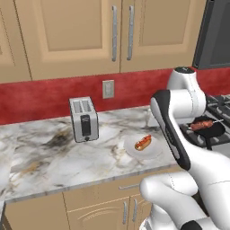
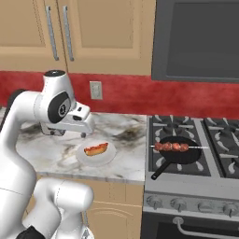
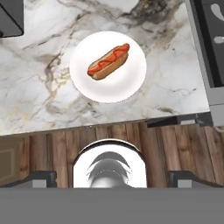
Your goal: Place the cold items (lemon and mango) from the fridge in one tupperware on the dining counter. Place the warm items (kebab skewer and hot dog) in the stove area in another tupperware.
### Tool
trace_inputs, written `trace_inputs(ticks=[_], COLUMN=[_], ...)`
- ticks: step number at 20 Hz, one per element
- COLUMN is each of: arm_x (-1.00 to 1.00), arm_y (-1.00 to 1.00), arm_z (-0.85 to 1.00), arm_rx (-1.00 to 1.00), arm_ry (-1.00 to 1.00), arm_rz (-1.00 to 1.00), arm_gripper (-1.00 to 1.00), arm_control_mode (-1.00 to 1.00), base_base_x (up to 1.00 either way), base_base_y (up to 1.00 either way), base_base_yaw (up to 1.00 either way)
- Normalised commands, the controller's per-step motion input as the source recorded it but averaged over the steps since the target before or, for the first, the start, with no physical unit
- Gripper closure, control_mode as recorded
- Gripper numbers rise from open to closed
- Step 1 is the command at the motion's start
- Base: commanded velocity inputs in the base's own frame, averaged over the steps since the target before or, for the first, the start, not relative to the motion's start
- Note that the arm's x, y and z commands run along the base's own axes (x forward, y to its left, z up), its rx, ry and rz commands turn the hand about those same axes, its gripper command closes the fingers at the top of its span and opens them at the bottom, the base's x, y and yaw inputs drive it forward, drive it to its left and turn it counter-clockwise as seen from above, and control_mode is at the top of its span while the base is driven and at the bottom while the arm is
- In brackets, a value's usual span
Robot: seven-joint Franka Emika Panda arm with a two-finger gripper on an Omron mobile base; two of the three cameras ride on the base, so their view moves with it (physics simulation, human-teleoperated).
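A home kitchen: tan wooden cabinets [image 1: 67, 31] above a marble counter [image 1: 49, 157], red backsplash [image 2: 126, 95], a toaster [image 1: 84, 119] by the wall outlet [image 1: 108, 89], and a gas stove [image 2: 196, 154] with a black pan [image 2: 179, 151] on a burner

The hot dog [image 2: 96, 149] lies on a plate [image 2: 108, 158] on the counter [image 2: 126, 165], left of the stove's pan [image 2: 179, 155] holding the kebab skewer [image 2: 172, 147]; a toaster [image 1: 84, 119] stands farther left.
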Motion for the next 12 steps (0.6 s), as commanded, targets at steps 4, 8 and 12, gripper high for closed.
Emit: trace_inputs(ticks=[4, 8, 12], arm_x=[0.13, 0.08, 0.51], arm_y=[0.02, 0.01, 0.0], arm_z=[-0.33, -0.56, -0.52], arm_rx=[0.0, 0.0, 0.03], arm_ry=[-0.11, -0.11, 0.01], arm_rz=[-0.13, -0.3, -0.31], arm_gripper=[-1.0, -1.0, -1.0], arm_control_mode=[-1.0, -1.0, -1.0], base_base_x=[0.0, 0.0, 0.0], base_base_y=[0.0, 0.0, 0.0], base_base_yaw=[0.0, 0.0, 0.0])
